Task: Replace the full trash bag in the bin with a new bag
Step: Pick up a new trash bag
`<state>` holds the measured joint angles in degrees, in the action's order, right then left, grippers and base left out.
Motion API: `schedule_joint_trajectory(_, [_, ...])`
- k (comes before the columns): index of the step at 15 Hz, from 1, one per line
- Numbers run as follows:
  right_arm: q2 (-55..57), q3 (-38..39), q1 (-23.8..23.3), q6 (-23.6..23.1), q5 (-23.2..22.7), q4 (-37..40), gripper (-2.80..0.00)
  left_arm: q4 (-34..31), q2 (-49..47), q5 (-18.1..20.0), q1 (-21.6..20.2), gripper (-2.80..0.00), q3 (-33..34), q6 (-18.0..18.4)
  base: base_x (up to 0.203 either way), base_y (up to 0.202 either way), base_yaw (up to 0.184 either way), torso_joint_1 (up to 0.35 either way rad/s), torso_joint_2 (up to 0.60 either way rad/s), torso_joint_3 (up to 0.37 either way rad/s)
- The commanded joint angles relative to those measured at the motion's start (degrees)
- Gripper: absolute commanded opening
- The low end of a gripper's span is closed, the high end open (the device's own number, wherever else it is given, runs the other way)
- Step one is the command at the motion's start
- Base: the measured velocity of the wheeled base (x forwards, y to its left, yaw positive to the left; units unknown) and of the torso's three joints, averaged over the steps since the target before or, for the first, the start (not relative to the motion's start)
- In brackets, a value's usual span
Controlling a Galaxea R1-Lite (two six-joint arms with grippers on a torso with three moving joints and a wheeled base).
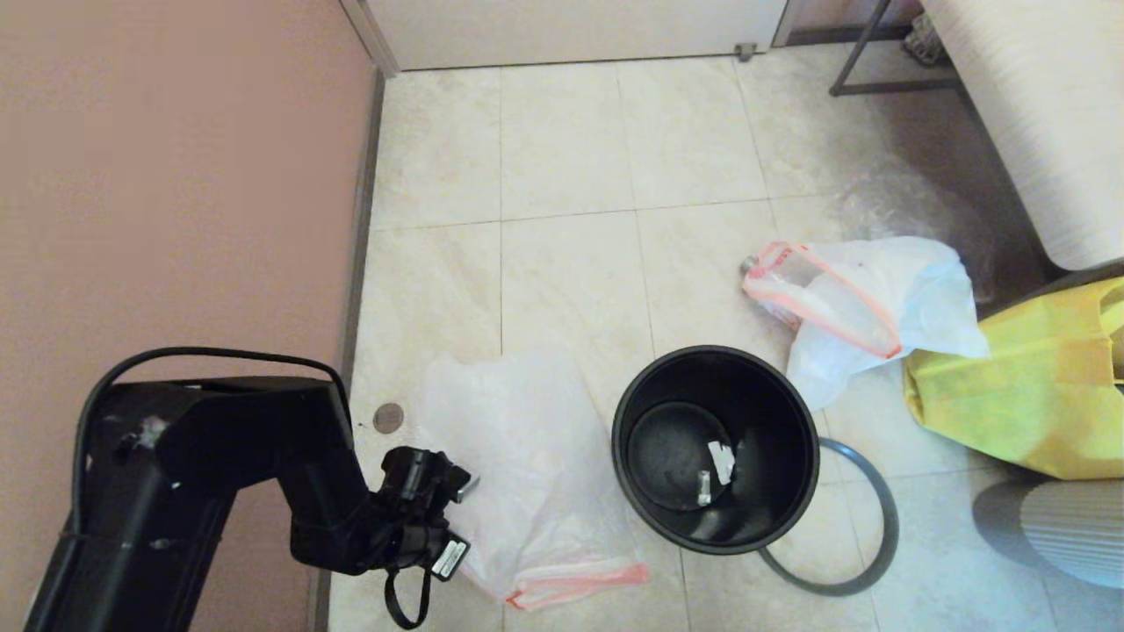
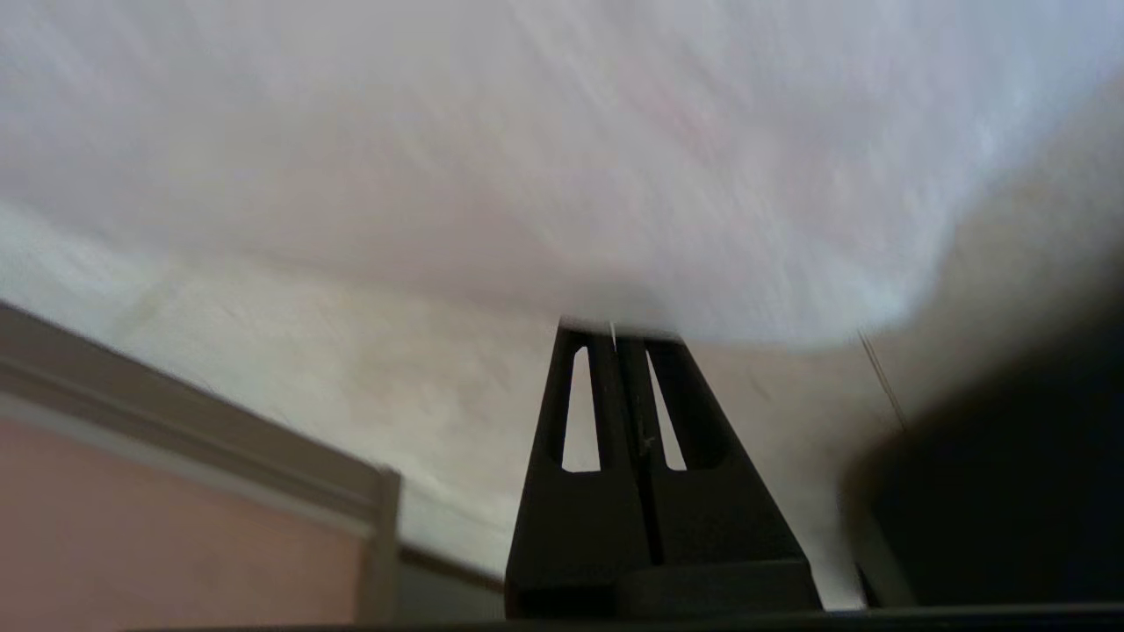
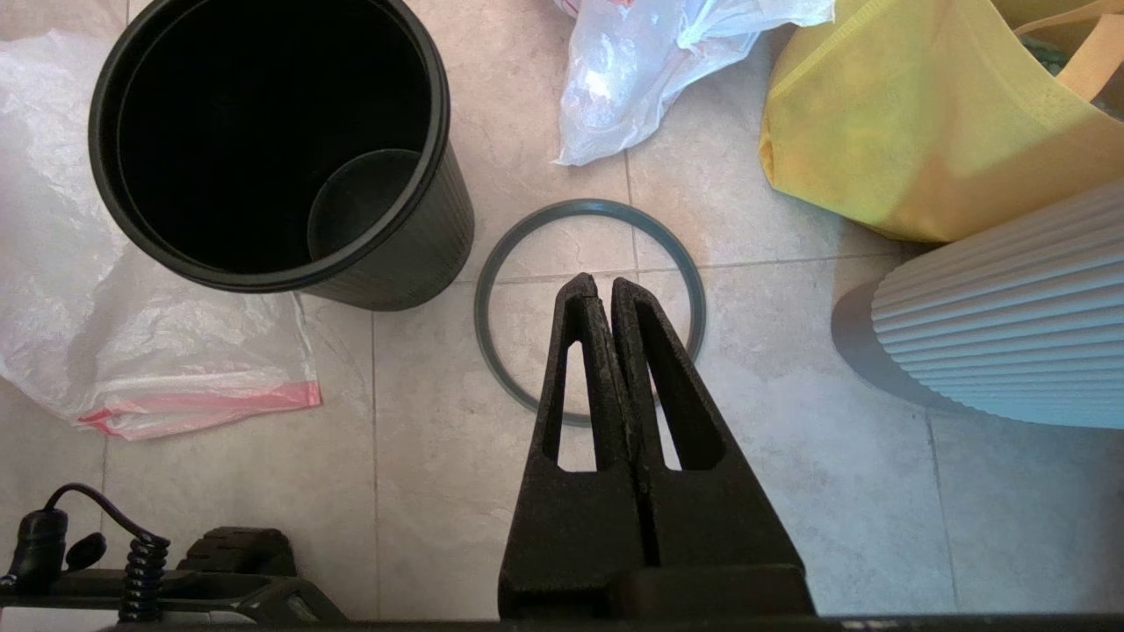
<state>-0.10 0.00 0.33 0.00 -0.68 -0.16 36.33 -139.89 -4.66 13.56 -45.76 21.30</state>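
Observation:
The new bag [image 1: 527, 456] lies flat on the floor tiles left of the bin, its pink-orange hem [image 1: 580, 584] toward me. My left gripper [image 1: 464, 485] is low at the bag's left edge. In the left wrist view the left gripper [image 2: 615, 332] is shut, with the bag's white film [image 2: 562, 175] beyond the tips. The black bin [image 1: 716, 353] stands upright with no bag in it. Its grey hoop [image 1: 865, 544] lies on the floor beside it. The full trash bag [image 1: 878, 290] lies behind the bin. My right gripper [image 3: 600, 283] hangs shut and empty above the hoop [image 3: 492, 263].
A yellow fabric bag [image 1: 1027, 386] sits right of the bin, next to a ribbed white object [image 1: 1062, 527]. A pink wall [image 1: 176, 175] runs along the left. Two small scraps [image 1: 720, 461] lie on the bin's bottom. A metal frame leg [image 1: 856, 61] stands at the far right.

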Motion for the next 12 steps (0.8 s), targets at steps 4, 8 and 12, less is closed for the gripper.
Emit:
schedule_joint_trajectory(4, [0.1,0.0,0.03,-0.08,-0.02,-0.02,-2.8,-14.17,-2.7,-0.27,-0.22,-2.8,-16.11,-6.21,0.0,0.0,0.0,0.0,0.0,0.0])
schedule_joint_trajectory(8, [0.1,0.0,0.03,-0.06,-0.02,-0.02,-2.8,-24.12,-10.26,-4.93,-0.01,-2.8,-30.6,-13.46,0.0,0.0,0.0,0.0,0.0,0.0])
schedule_joint_trajectory(12, [0.1,0.0,0.02,0.0,-0.02,-0.02,-2.8,-33.01,-12.88,-5.94,2.03,-2.8,-45.46,-18.96,0.0,0.0,0.0,0.0,0.0,0.0])
